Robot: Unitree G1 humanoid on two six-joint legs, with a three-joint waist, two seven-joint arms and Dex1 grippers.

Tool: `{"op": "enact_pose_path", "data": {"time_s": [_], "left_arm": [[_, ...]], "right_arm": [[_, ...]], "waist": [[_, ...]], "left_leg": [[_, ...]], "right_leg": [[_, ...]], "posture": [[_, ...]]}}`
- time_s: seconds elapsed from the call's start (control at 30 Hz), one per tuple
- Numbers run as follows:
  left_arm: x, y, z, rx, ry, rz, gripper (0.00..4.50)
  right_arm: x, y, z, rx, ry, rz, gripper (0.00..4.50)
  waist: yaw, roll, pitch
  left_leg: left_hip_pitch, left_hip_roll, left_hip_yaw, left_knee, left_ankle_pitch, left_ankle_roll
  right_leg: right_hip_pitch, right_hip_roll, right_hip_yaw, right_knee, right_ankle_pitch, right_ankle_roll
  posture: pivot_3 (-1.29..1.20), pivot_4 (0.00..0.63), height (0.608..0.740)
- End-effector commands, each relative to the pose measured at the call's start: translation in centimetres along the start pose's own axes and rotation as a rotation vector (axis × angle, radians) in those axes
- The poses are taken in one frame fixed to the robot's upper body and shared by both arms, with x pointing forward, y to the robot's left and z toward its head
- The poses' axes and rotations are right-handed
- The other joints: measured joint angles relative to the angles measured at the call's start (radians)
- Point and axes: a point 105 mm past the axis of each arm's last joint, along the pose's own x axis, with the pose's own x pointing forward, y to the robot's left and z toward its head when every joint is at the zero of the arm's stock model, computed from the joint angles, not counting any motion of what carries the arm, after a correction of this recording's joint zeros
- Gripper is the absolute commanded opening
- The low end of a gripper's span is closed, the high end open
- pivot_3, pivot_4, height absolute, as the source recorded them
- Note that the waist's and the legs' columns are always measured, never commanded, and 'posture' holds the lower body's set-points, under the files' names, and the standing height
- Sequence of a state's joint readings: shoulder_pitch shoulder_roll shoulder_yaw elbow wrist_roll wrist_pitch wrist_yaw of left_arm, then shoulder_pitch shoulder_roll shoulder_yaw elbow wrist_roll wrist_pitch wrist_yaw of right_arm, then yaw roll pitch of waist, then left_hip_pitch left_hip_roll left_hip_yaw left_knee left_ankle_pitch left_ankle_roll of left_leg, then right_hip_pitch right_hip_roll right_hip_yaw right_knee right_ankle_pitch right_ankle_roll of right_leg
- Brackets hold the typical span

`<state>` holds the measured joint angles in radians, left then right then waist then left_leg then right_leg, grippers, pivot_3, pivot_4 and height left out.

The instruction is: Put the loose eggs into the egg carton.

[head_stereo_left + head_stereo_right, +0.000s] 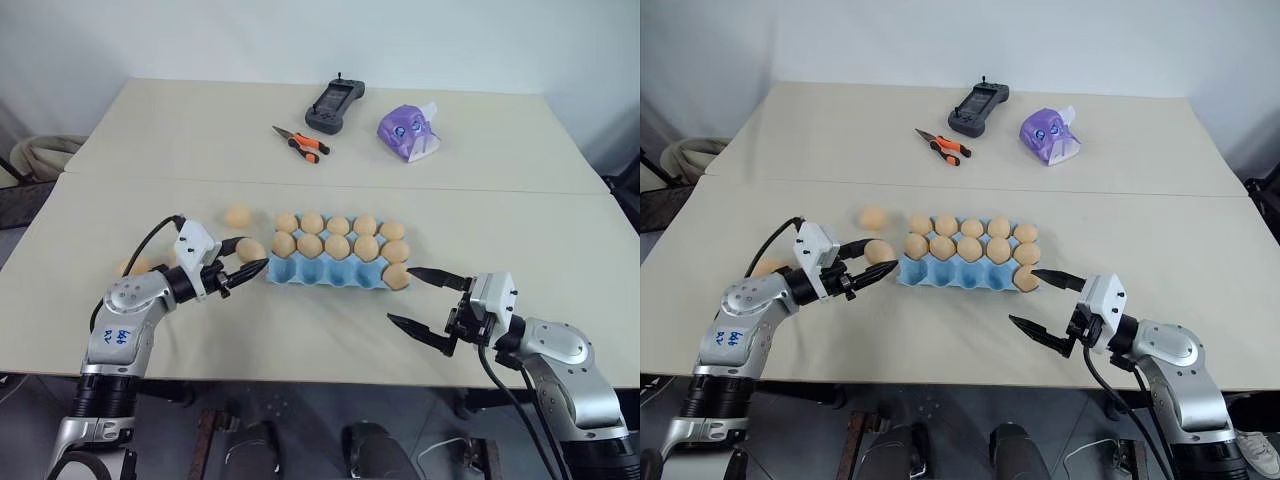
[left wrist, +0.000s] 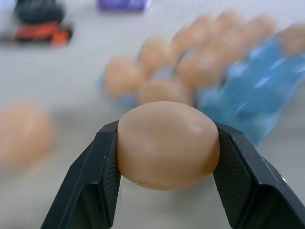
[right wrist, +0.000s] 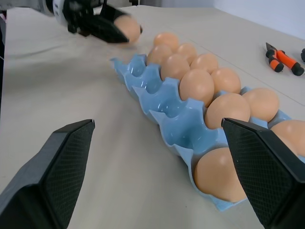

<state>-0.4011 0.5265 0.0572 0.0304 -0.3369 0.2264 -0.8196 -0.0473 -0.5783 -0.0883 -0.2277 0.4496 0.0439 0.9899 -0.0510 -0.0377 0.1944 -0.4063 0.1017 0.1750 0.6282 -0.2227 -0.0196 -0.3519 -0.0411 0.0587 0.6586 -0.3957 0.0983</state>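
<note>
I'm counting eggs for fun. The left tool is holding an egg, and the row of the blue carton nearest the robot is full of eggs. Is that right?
Not quite. The left tool does hold an egg, but the egg carton's nearest row has only one egg, at its right end; the other cups in that row are empty. The right wrist view shows this.

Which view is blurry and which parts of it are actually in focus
Left wrist view: the held egg and black fingers are sharp, the egg carton and table behind are blurred. Right wrist view: the carton is crisp. Head views: even, soft light.
</note>
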Motion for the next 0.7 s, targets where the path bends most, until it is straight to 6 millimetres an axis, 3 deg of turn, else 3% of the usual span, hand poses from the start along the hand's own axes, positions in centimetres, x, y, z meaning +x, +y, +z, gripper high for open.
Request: {"op": "enact_pose_path", "data": {"time_s": [0.03,0.27,0.37,0.5,0.7], "left_arm": [[3.2,-1.9,2.4,-0.009,-0.090,-0.105,2.34],[10.8,-5.0,4.7,0.018,-0.141,-0.286,2.34],[12.7,-6.8,5.0,0.045,-0.131,-0.394,2.34],[13.5,-9.0,4.0,0.096,-0.063,-0.526,2.34],[13.0,-9.5,2.7,0.122,-0.031,-0.579,2.34]], "right_arm": [[-0.6,-0.6,0.5,-0.023,-0.007,-0.051,4.50],[-1.6,-0.5,0.4,-0.028,0.014,-0.130,4.50],[-2.0,-0.7,0.4,-0.035,0.022,-0.166,4.50],[-2.7,-0.9,0.4,-0.044,0.031,-0.219,4.50],[-3.7,-0.6,0.4,-0.041,0.047,-0.266,4.50]], "waist": [[0.007,0.000,0.000],[0.023,0.000,0.000],[0.020,0.000,0.000],[0.014,0.000,0.000],[0.017,0.000,0.000]], "left_leg": [[0.000,-0.001,0.000,0.000,0.000,0.001],[0.000,-0.003,-0.001,0.003,0.000,0.003],[0.000,-0.003,-0.001,0.002,-0.001,0.004],[0.000,-0.001,0.000,0.001,-0.001,0.003],[-0.001,0.000,0.000,0.001,-0.001,0.002]], "right_leg": [[0.000,0.000,0.000,0.000,0.000,0.000],[0.002,-0.001,0.001,-0.002,0.002,0.003],[0.003,-0.001,0.001,-0.004,0.002,0.003],[0.002,0.001,0.002,-0.005,0.002,0.003],[0.000,0.002,0.002,-0.005,0.001,0.003]], "posture": [[0.00,0.150,0.740],[0.00,0.150,0.740],[0.00,0.150,0.740],[0.00,0.150,0.740],[0.00,0.150,0.740]]}}
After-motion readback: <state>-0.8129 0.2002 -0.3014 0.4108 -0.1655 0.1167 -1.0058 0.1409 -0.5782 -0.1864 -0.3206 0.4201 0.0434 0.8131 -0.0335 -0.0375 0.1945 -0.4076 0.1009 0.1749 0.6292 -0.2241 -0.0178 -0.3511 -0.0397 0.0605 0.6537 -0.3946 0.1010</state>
